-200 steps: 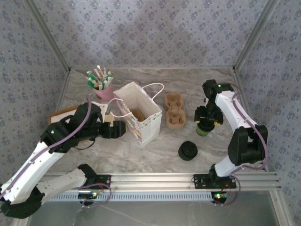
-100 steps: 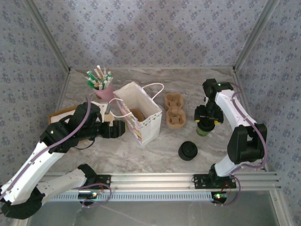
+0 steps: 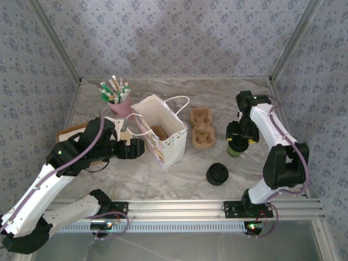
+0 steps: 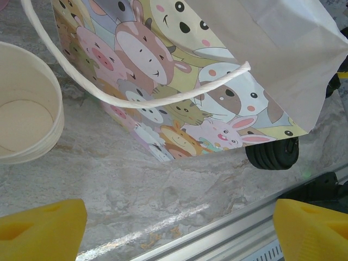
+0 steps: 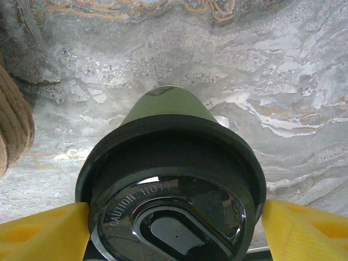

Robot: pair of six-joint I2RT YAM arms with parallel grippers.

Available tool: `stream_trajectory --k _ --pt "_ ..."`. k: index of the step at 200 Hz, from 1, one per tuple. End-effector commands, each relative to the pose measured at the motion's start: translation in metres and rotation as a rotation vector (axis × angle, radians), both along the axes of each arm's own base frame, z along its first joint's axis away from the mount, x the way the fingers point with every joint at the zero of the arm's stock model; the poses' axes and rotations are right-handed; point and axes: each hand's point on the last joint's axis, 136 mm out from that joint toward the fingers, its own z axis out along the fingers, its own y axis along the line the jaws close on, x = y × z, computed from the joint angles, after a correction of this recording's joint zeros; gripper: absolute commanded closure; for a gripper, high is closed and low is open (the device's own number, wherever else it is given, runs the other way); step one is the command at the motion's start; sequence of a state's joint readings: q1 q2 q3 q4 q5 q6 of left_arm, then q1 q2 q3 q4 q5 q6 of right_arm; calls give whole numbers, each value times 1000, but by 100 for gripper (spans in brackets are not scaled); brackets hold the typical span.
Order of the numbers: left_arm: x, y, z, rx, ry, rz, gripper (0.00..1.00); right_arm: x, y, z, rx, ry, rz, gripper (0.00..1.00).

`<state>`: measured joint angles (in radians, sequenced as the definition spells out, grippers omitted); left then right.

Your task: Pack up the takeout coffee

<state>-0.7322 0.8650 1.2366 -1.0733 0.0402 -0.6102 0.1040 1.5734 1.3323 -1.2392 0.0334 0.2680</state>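
Right pincer [image 5: 171, 225] is closed around the takeout coffee [image 3: 235, 150] at lid height. Both yellow pads [image 5: 38, 231] sit against the rim of the black lid [image 5: 168, 209], one on each side. The jaws are wide because the lid is wide.

The cup stands upright on the marble bench [image 3: 255, 168], at the right side. It is right of the brown pulp cup carrier [image 3: 200, 128] and apart from it. In my right wrist view the green cup wall tapers down to the bench, and the lid reads "CAUTION HOT".

The stack of black lids [image 3: 217, 174] is on the bench nearer me, left of the cup and not touching it.

Left pincer [image 4: 176, 234] is wide open with nothing between its pads. It is high over the bench, just beside the near-left side of the paper bag [image 4: 217, 98]. The bag has cartoon animal print, stands upright at mid-bench and is open at the top. One white rope handle [image 4: 136, 100] droops across its printed side.

A cream-lined cup [image 4: 27, 111] is at the left edge of my left wrist view, beside the bag. The pink cup of sachets [image 3: 119, 104] is behind the bag to the left.
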Motion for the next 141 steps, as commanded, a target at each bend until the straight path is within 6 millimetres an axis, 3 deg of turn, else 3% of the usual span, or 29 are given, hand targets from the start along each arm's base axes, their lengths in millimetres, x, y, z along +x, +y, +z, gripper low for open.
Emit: stream_trajectory --k 1,141 --pt "0 -2 5 -20 -21 -23 11 -2 0 -2 11 19 6 16" --pt "3 -5 2 -25 -12 -26 11 -6 7 -12 5 61 35 20"
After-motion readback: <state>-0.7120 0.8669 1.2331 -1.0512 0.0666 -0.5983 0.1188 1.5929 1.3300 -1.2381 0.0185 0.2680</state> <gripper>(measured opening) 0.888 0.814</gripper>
